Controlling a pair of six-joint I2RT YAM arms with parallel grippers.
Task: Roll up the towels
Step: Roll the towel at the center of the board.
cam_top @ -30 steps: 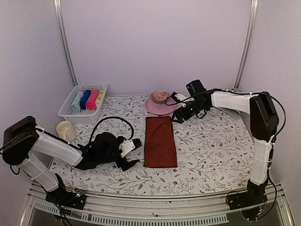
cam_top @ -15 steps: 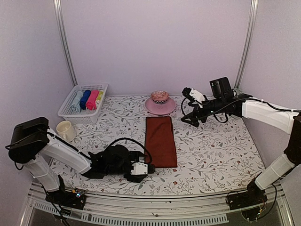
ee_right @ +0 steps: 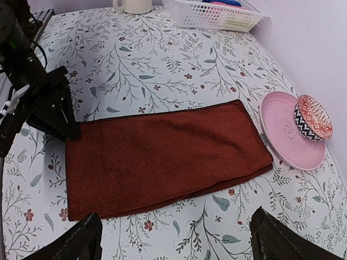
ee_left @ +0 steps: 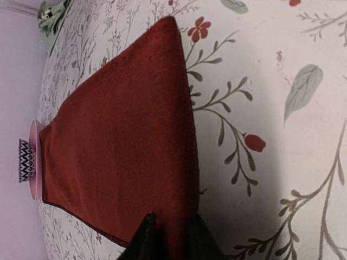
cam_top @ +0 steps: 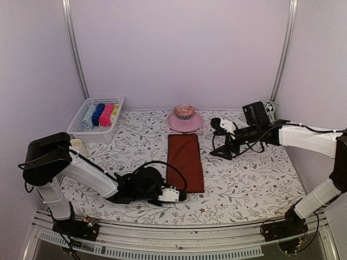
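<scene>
— Top view first: where are your towels?
— Your red-brown towel point(cam_top: 185, 161) lies flat in the middle of the table point(cam_top: 244, 184), long side running near to far. Its far end is close to the pink plate point(cam_top: 174, 126). The pale green towel point(cam_top: 269, 108) sits at the far right corner, behind your right arm. Your left gripper point(cam_top: 175, 195) is low at the red-brown towel's near left corner. Your right gripper point(cam_top: 221, 147) hangs to that towel's right, apart from it.
— Left wrist?
— Your fingers point(ee_left: 146, 239) are clenched on the towel's near edge, red cloth pinched between them.
— Right wrist?
— Your fingers point(ee_right: 81, 241) stand spread wide, released and grasping nothing. The towel lies flat beyond them.
</scene>
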